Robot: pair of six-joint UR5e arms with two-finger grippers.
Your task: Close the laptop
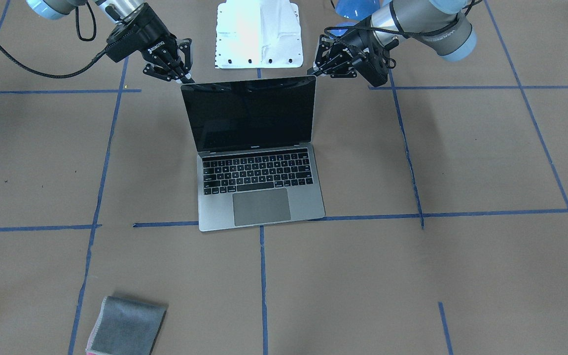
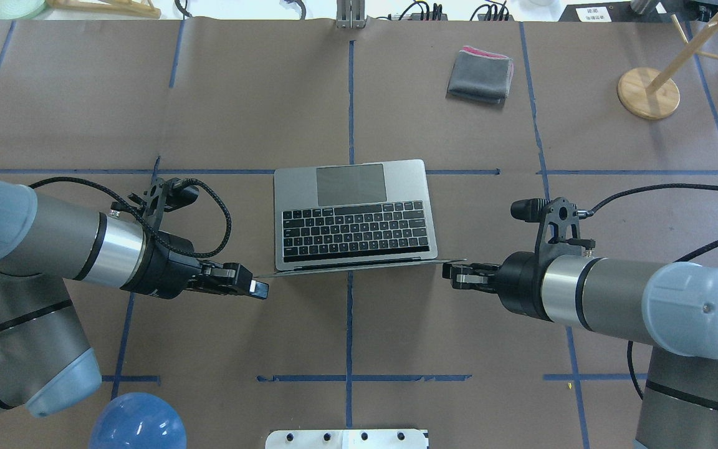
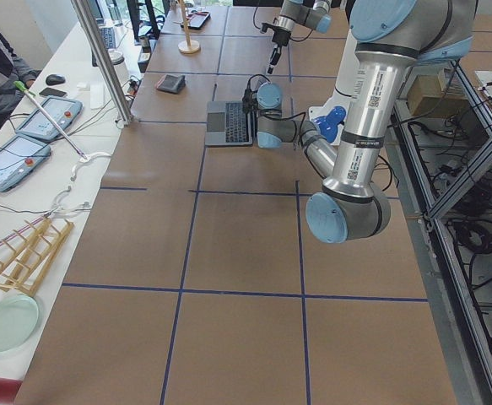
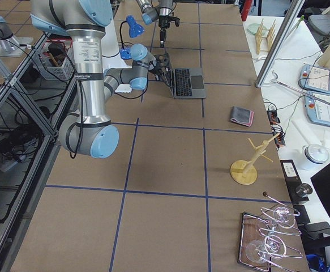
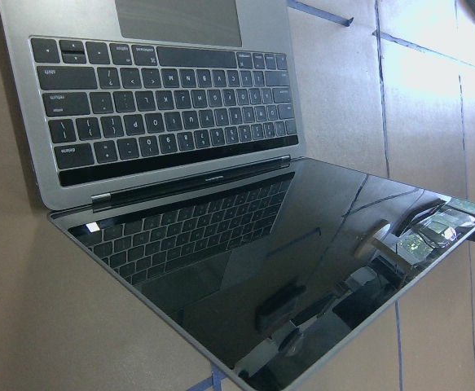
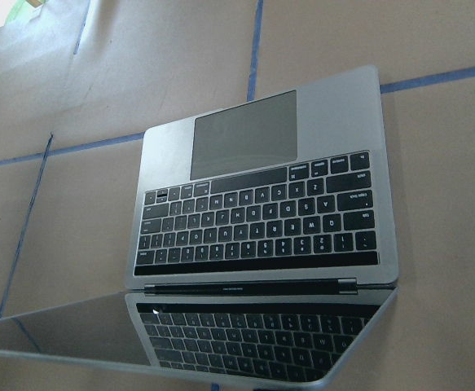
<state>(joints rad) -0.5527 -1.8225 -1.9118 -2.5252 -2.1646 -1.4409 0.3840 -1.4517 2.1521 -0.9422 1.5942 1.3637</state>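
Slim space-grey metal laptop (image 5: 221, 187) stands open; left gripper (image 2: 258, 288) and right gripper (image 2: 452, 272), jaws seemingly pinched together, flank its lid. Next: push it down.

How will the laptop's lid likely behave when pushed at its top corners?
The laptop has a thin metal lid that looks stiff, so it will probably swing on its hinge as one piece. Its glossy screen may be slippery and fragile. The wide base seems unlikely to tip.

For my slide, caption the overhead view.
Left gripper and right gripper hover near opposite lid corners of the open laptop.
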